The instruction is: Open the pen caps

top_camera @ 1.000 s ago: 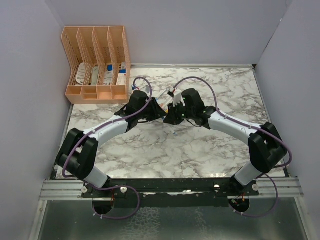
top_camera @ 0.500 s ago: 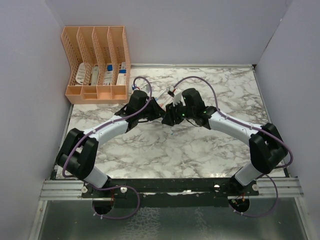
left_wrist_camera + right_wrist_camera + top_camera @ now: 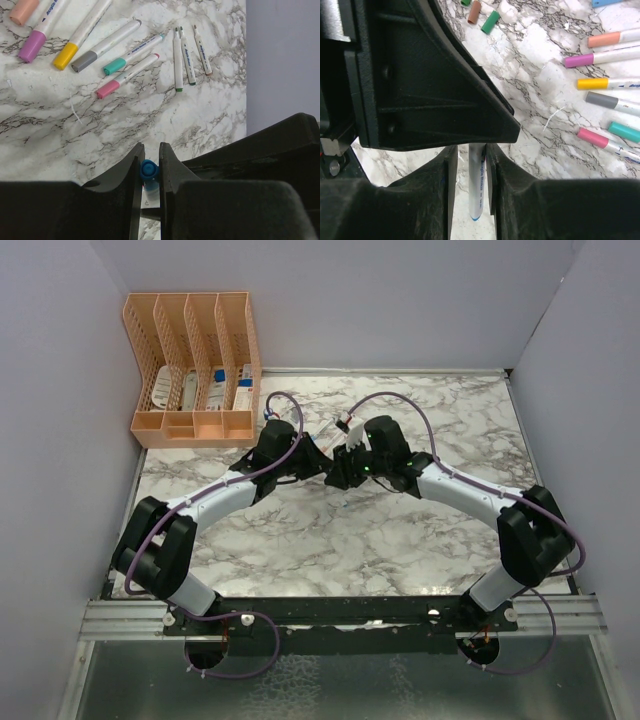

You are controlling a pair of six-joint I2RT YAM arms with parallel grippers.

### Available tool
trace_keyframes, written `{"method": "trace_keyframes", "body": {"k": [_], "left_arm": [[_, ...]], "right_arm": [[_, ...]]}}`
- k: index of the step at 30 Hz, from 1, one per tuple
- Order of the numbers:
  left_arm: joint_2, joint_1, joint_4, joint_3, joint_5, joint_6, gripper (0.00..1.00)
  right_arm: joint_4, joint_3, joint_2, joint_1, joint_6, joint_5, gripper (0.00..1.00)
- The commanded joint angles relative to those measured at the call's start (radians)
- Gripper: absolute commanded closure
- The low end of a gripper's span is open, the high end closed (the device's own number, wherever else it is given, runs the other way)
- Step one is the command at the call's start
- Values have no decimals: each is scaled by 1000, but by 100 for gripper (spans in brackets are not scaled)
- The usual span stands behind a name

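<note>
A white pen barrel (image 3: 477, 185) with a blue cap (image 3: 149, 170) is between both grippers above the table's middle. My left gripper (image 3: 150, 151) is shut on the blue cap. My right gripper (image 3: 470, 148) is partly open around the white barrel, close against the left gripper's black body. In the top view the left gripper (image 3: 312, 462) and right gripper (image 3: 343, 468) meet tip to tip, and the pen is hidden. Loose pen caps, one brown (image 3: 474, 12) and two green (image 3: 490, 22), lie on the marble.
Several capped pens lie in a row: pink (image 3: 127, 76), teal (image 3: 132, 54), grey (image 3: 105, 46), yellow (image 3: 82, 35), purple (image 3: 42, 30). Three uncapped barrels (image 3: 187, 55) lie beside them. An orange file rack (image 3: 195, 370) stands back left. Grey walls enclose the table.
The left gripper has closed on the pen and the right gripper has opened a little around it at the table's middle, with only a slight shift away from the bases.
</note>
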Motion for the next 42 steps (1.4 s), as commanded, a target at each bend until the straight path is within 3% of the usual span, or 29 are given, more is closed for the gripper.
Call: {"method": "trace_keyframes", "body": {"k": [1,9,14,19,26,30,42], "left_arm": [[-20,-6,69,26,9,-29,100],[-27,-7,132,-2,14,-71,100],[-31,-6,156,-8,20,-92,100],[-39,-7,173,-15,29,-110,100],[-53,-6,173,-34,11,-112,100],[-57,1,155,-32,-31,-102,100],[71,274,-15,178,-43,110,100]], "right_arm": [[47,32,20,7,18,-35,75],[64,31,28,6,28,-34,92],[68,27,36,7,38,-36,73],[81,26,44,6,49,-40,72],[82,20,31,6,51,-35,98],[58,4,14,7,39,-28,99],[-22,-204,-138,7,22,-25,99]]}}
